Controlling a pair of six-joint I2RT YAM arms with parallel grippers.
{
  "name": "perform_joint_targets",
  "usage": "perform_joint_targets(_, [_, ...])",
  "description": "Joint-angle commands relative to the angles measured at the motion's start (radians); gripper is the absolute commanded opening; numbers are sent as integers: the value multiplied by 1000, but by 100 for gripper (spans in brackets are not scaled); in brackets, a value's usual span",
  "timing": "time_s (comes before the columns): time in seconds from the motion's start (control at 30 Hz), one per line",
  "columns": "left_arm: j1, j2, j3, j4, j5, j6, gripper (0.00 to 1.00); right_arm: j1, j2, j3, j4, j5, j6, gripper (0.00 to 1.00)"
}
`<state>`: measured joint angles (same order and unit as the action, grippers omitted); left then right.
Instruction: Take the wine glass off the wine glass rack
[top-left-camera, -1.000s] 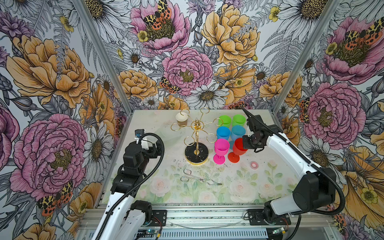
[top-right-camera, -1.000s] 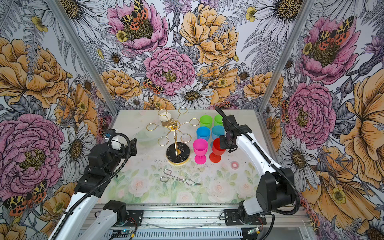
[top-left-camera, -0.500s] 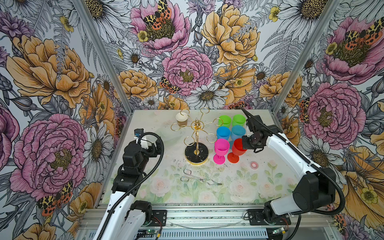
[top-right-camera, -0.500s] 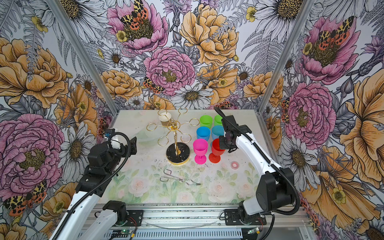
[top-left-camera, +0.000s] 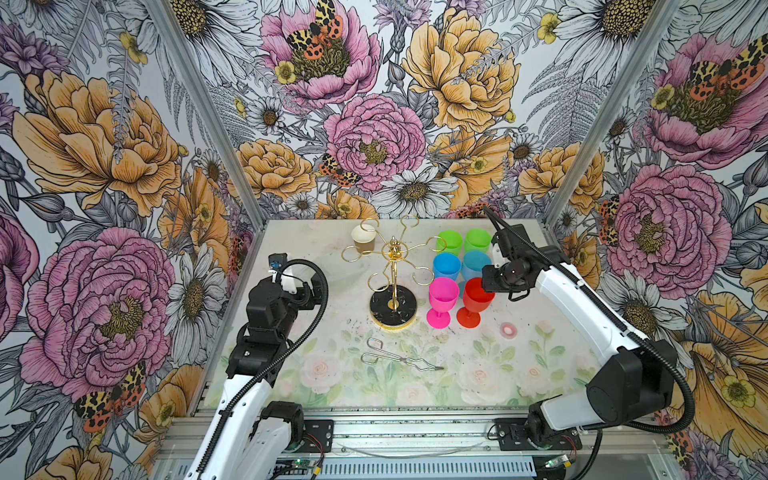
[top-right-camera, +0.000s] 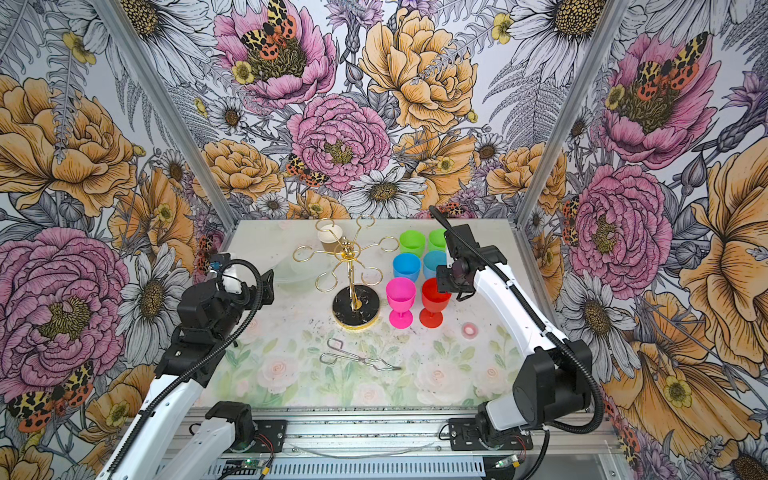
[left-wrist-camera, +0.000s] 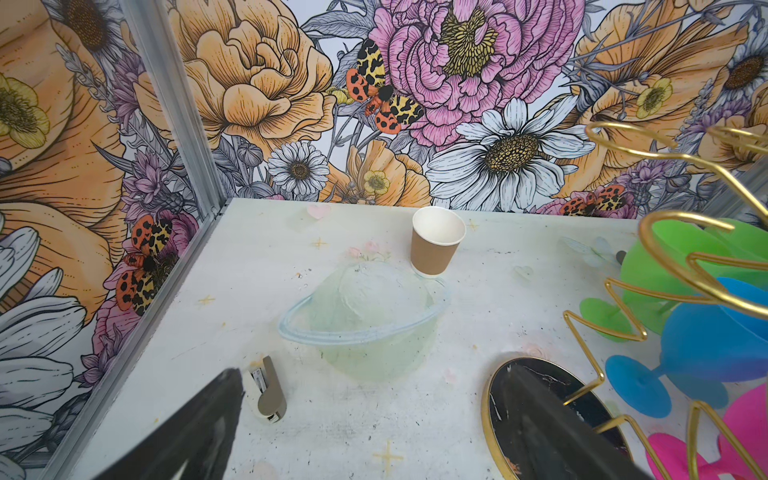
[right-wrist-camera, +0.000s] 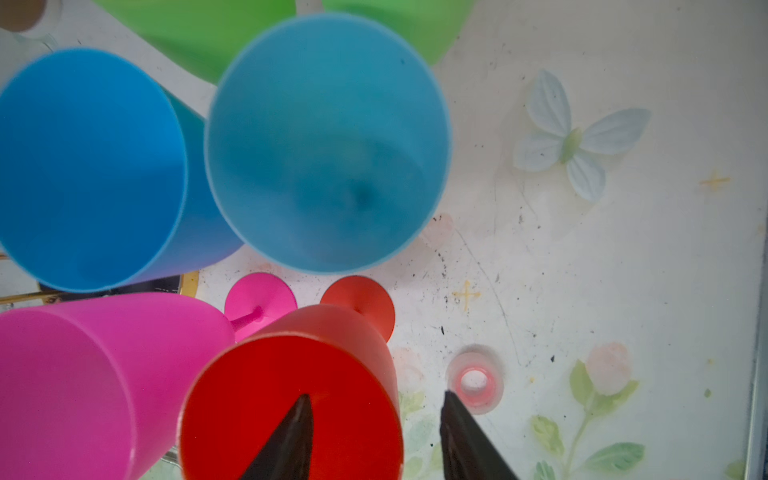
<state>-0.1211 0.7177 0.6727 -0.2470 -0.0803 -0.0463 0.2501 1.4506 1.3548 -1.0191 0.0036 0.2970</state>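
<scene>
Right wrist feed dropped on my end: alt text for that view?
The right gripper holds its jaws apart astride the rim of the red wine glass, one inside the bowl, one outside. A pink wine glass stands beside it, two blue wine glasses beyond, and a small pink-centred ring lies on the table.

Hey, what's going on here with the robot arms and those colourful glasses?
The right gripper sits at the red wine glass, jaws open astride its rim, one finger inside the bowl, one outside, not clamping it. That glass stands upright on the table beside the pink glass, next to the gold wine glass rack, whose loops all hang empty. The left gripper is open, holding nothing, over the table's left side.
</scene>
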Motion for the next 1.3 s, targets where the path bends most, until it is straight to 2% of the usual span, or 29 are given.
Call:
perform_joint_targets(0.0, [14, 33, 4, 53, -2, 11, 99, -12, -67, 81, 7, 14, -19, 60])
perform_joint_targets(0.3, [119, 157, 6, 179, 12, -23, 99, -135, -113, 125, 76, 103, -81, 84])
perform_joint_targets(0.43, [152, 235, -37, 264, 8, -25, 99, -198, -163, 12, 256, 172, -87, 91])
perform_joint_targets(0.57, [175, 290, -136, 457, 0, -47, 99, -243, -218, -182, 501, 240, -96, 96])
perform_joint_targets(0.73, [182, 390, -199, 610, 7, -34, 99, -292, -242, -455, 803, 295, -111, 99])
perform_joint_targets(0.9, [183, 506, -271, 805, 6, -28, 99, -324, -185, -674, 1144, 288, -66, 99])
perform_joint_targets(1.07, [183, 592, -300, 908, -1, -12, 99, -326, -71, -767, 1340, 323, -58, 99])
perform_joint_targets(1.27, [183, 646, -280, 960, 0, 12, 99, -325, 0, -800, 1462, 309, -53, 99])
